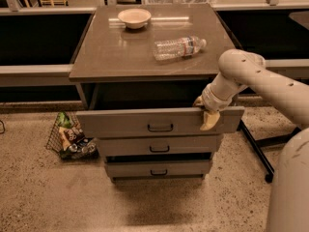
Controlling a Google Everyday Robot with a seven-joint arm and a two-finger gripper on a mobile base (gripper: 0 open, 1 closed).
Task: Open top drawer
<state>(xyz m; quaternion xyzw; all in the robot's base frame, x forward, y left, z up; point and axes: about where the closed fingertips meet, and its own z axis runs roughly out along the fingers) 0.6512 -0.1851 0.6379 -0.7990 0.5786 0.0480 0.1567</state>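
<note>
The top drawer (pixel 120 123) is the widest grey-brown front, with a small black bar handle (pixel 160 127) at its centre. It stands pulled out from under the table top, with a dark gap behind its upper edge. My gripper (pixel 206 113) sits at the drawer front's right end, one pale finger (pixel 210 120) hanging over the front face and the rest hooked behind the top edge. Two narrower drawer fronts (pixel 159 146) lie below it.
On the table top (pixel 111 52) lie a clear plastic bottle (pixel 178 47) on its side and a small bowl (pixel 134 17). A wire basket of snack bags (pixel 71 138) stands on the floor at the left. A black stand leg (pixel 256 151) runs along the floor at the right.
</note>
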